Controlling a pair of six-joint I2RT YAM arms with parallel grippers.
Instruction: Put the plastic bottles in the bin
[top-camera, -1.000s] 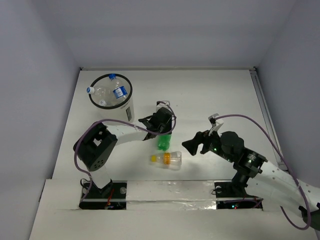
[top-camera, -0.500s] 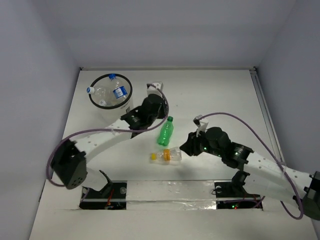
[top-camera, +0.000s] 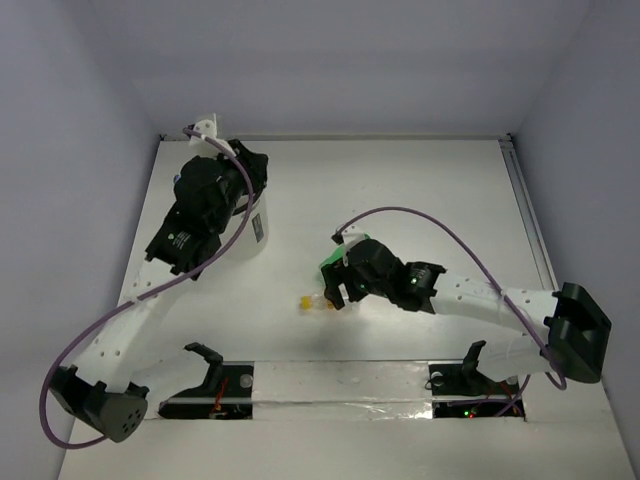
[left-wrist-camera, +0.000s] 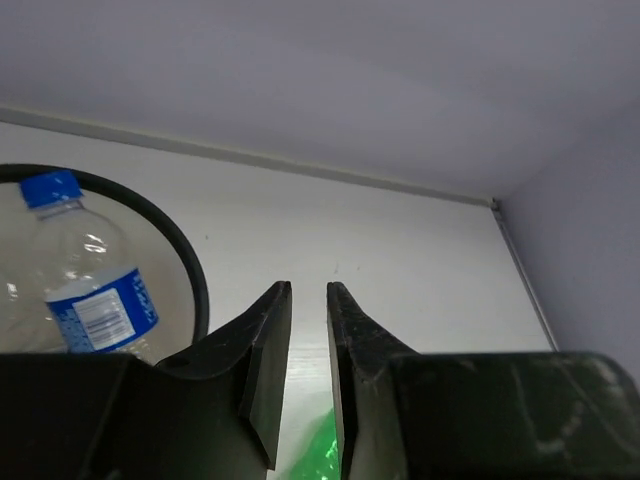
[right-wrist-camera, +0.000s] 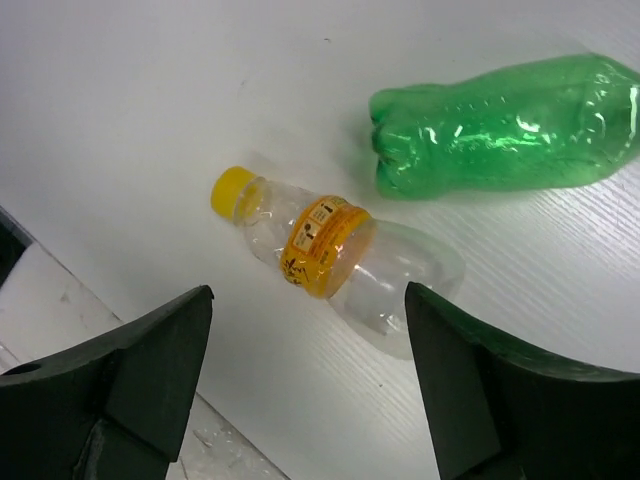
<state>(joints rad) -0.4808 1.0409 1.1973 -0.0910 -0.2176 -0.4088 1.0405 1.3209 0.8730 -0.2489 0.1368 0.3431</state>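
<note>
The bin (top-camera: 262, 212) stands at the far left, mostly under my left arm. My left gripper (top-camera: 248, 165) hovers over its right rim (left-wrist-camera: 190, 270), jaws shut to a thin slit (left-wrist-camera: 300, 287). A sliver of green shows low in that slit; I cannot tell what it is. A clear bottle with a blue label (left-wrist-camera: 90, 290) lies in the bin. The green bottle (right-wrist-camera: 510, 125) (top-camera: 328, 266) lies on the table. Beside it lies the orange-labelled bottle with a yellow cap (right-wrist-camera: 330, 250) (top-camera: 310, 301). My right gripper (right-wrist-camera: 308, 290) (top-camera: 335, 290) hangs open above it, one finger on each side, not touching.
The table's near edge with a taped strip (top-camera: 340, 375) runs just below the orange-labelled bottle. Walls close in the back and both sides. The right arm's cable (top-camera: 420, 215) arcs over mid-table.
My left arm swung from mid-table to the bin, leaving the green bottle lying on the table. The right gripper moved left and down over the orange-labelled bottle.
</note>
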